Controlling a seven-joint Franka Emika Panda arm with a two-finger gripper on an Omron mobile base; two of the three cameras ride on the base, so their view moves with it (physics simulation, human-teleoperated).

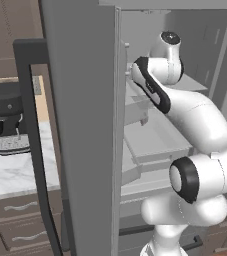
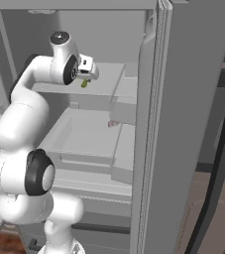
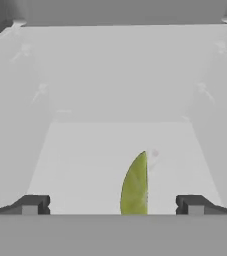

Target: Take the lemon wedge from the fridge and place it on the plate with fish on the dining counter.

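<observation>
I see the lemon wedge [image 3: 135, 185] lying on the pale fridge shelf [image 3: 85, 160], between my gripper [image 3: 112, 205] fingertips, which stand wide apart at seven and five o'clock, touching nothing.

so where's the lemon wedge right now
The lemon wedge lies on an upper fridge shelf, between the open fingers in the hand view, nearer the right one.

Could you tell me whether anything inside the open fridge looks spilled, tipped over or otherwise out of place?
Nothing stands out. The fridge stands open with tidy pale shelves, and the lemon wedge lies alone on a shelf, between the tips of the open gripper. A small pinkish item sits on a lower shelf, too small to identify.
</observation>
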